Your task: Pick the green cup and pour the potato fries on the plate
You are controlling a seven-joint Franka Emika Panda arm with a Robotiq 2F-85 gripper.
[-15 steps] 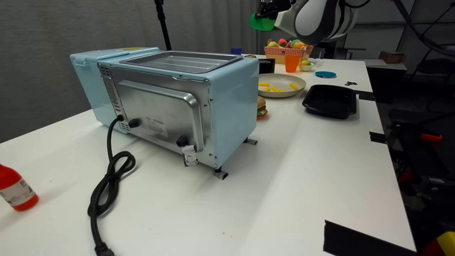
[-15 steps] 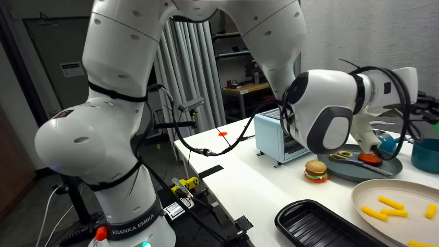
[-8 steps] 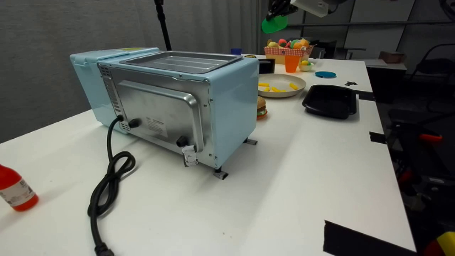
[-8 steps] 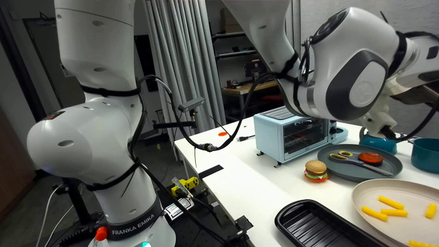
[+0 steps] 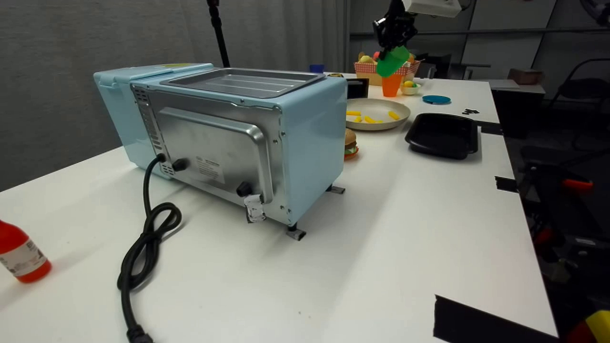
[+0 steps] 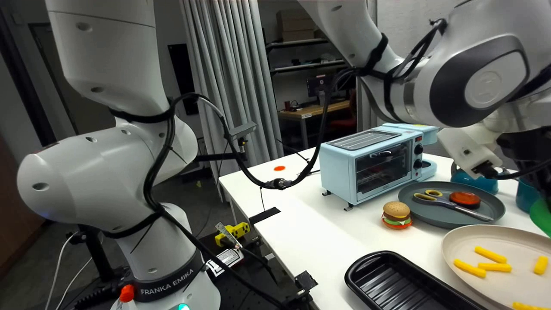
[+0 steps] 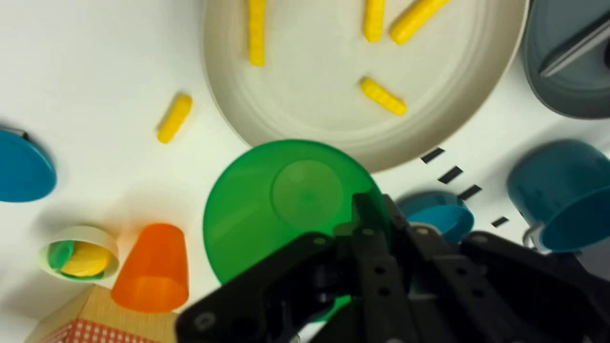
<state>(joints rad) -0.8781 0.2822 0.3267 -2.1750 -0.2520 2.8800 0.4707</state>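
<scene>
My gripper point(image 7: 376, 205) is shut on the rim of the green cup point(image 7: 257, 205); its fingertips pinch the wall. The cup hangs above the table beside the plate's edge, and its inside shows a bare base. The cup also shows tilted in both exterior views point(image 5: 392, 62) point(image 6: 542, 215); the gripper shows in an exterior view point(image 5: 387, 51). The cream plate point(image 7: 310, 95) lies flat and shows in both exterior views point(image 5: 381, 107) point(image 6: 523, 254). Several yellow potato fries point(image 7: 383, 96) lie spread on it. One fry point(image 7: 175, 118) lies on the table outside the rim.
An orange cup point(image 7: 152, 267), a small bowl point(image 7: 78, 252) and a fruit basket point(image 5: 381, 71) stand near the held cup. Blue pots point(image 7: 562, 190) stand on the other side. A black tray point(image 6: 400, 284), burger point(image 6: 396, 214), grey plate point(image 6: 430, 217) and toaster oven point(image 6: 366, 163) are around.
My gripper has lowered with the green cup and moved right in an exterior view, and the cup's tilt has changed. The plate and the fries on it have not moved.
</scene>
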